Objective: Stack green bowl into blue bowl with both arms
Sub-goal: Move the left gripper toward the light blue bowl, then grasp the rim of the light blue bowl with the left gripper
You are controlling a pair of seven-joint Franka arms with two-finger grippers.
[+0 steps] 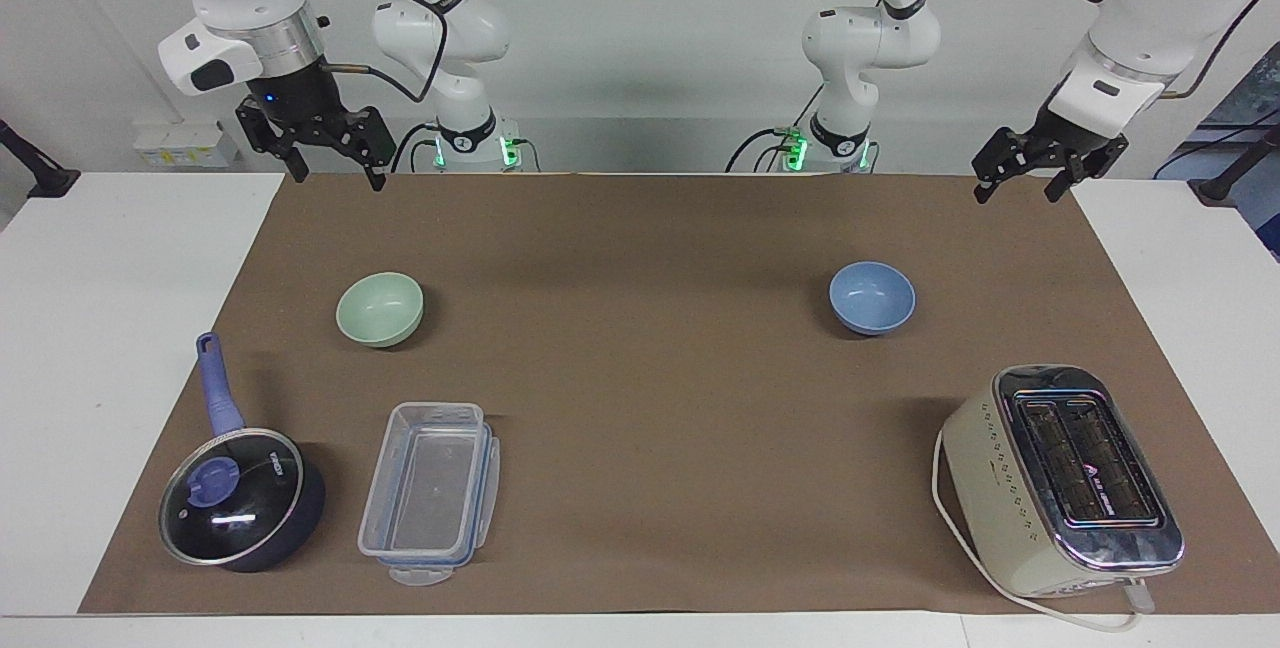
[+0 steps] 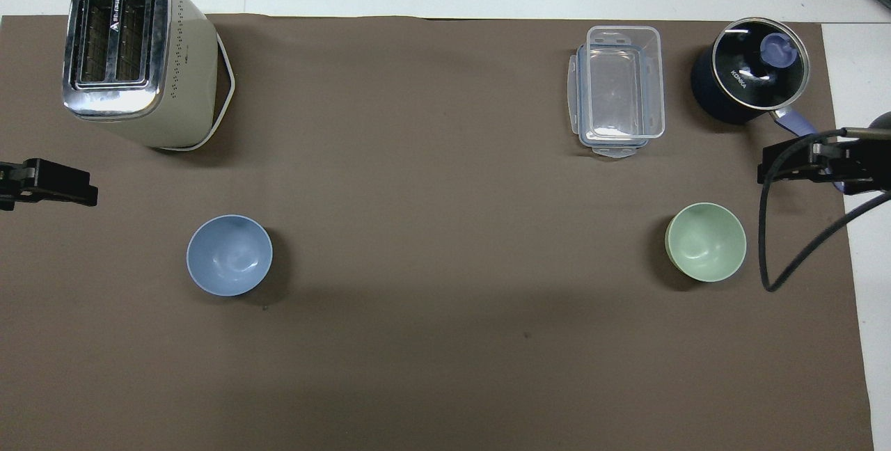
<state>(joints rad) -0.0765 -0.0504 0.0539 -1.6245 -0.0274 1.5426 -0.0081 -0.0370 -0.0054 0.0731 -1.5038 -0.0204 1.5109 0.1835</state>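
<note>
both the left gripper [image 1: 1030, 178] and right gripper [image 1: 335, 166] hang open, empty; you risk tipping the smooth green bowl [image 1: 380, 308] across from the blue bowl [image 1: 872, 297].

Toaster [image 1: 1062, 480]: cream body with a chrome top, two slots facing up, at the left arm's end of the surface, its cord looped beside it.
Saucepan [image 1: 240, 500]: dark blue, glass lid on, blue knob, handle pointing toward the robots, at the right arm's end.
Container [image 1: 428, 490]: clear plastic, lidless, just beside the saucepan.
Mat [image 1: 640, 378]: brown, under all of them.
</note>
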